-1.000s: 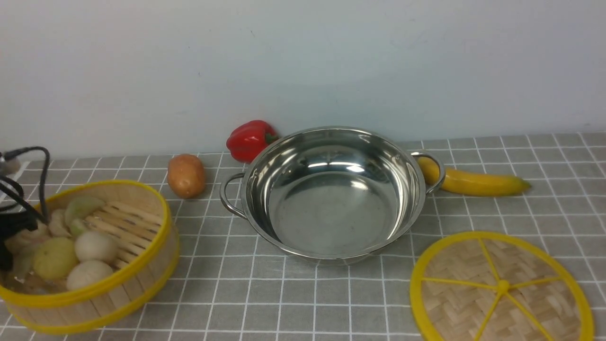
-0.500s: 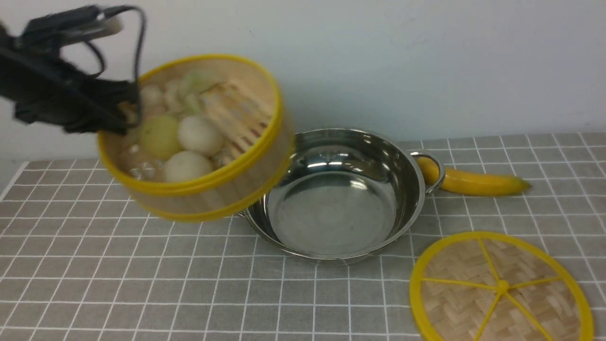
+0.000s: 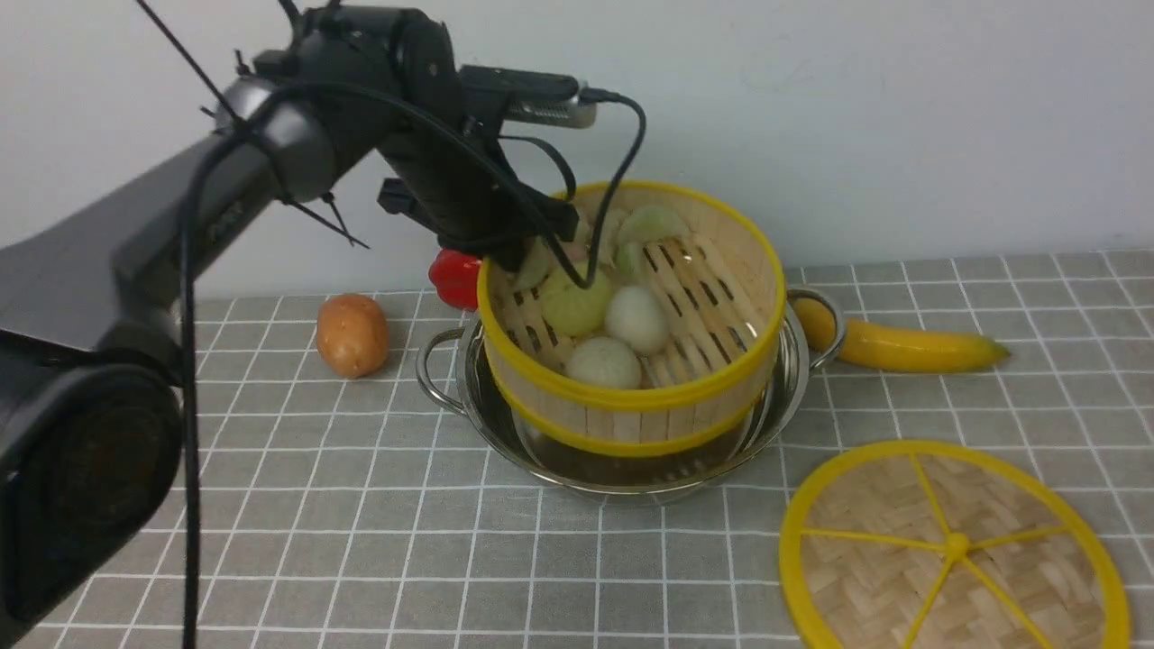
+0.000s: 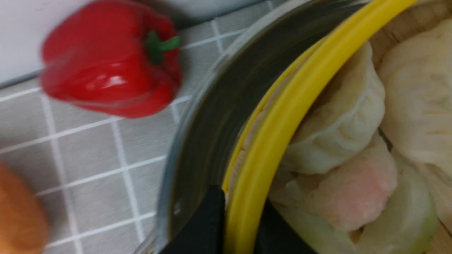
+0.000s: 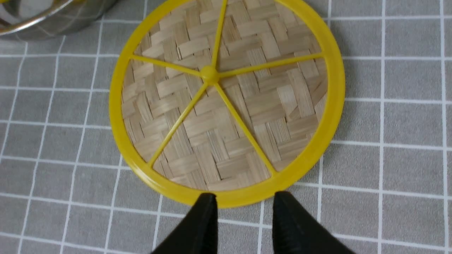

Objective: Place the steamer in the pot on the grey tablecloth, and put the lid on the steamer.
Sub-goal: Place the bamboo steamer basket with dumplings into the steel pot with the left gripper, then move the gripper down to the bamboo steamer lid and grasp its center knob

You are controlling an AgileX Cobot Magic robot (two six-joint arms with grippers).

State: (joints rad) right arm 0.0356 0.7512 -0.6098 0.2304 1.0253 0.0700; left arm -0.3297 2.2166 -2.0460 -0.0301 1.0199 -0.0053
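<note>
We are looking at the left gripper (image 3: pixel 523 248) reaching over the far left edge of the steamer (image 3: pixel 631 419). In the left wrist view it is clamping the yellow rim, one black finger (image 4: pixel 206 225) outside the wall and the other inside. The steamer is only partly lowered into the pot (image 3: pixel 622 482), its lower yellow band about level with the steel rim. Whether its base is resting on the metal or hanging just clear, we cannot tell. Several pale dumplings (image 3: pixel 636 317) are lying on the slatted floor, bunched toward the gripper's side.

The pot is standing on the grey tablecloth (image 3: pixel 361 541), about mid-table, and both loop handles are showing past the basket. The lid (image 3: pixel 956 545) is lying flat on the cloth to the front right, well apart from the pot and uncovered.

In the right wrist view the right gripper (image 5: pixel 243 211) is poised at the edge of the lid (image 5: pixel 226 106). Its jaws are standing apart with nothing between them, the two black tips just at the yellow rim.

Around the pot we are seeing a potato (image 3: pixel 353 333) on the left, a red pepper (image 3: pixel 453 278) peeking out behind the arm, and a banana (image 3: pixel 911 349) beside the right handle.
</note>
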